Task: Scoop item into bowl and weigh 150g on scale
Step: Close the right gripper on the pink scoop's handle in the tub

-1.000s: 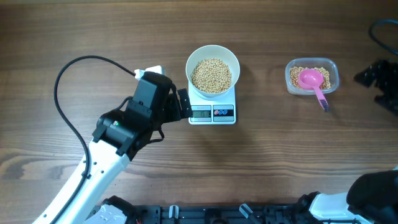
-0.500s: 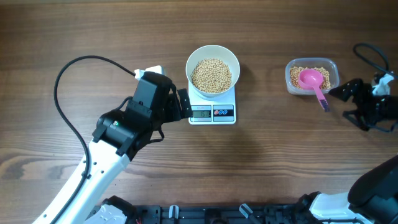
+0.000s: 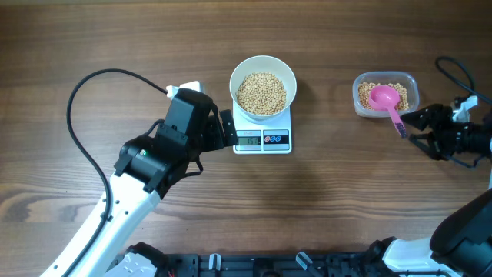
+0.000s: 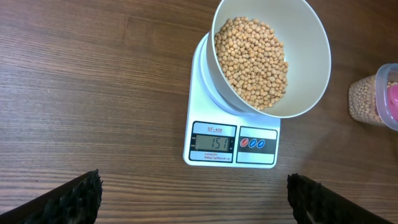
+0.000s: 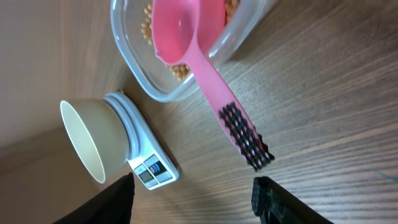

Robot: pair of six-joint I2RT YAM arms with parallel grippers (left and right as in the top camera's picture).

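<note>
The bowl [image 3: 263, 65] of beans [image 3: 260, 93] sits on the scale [image 3: 262, 141], which reads 151. The left gripper [image 3: 225, 129] hangs just beside the scale, spread wide and empty. The right gripper [image 3: 413, 128] is open too, by the handle of the pink spoon [image 3: 384, 98] lying in the container [image 3: 415, 96].

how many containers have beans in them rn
2: the white bowl sitting on the scale mid-table, and the clear container off to the right, with the pink scoop resting in it. No others show in any view.
</note>
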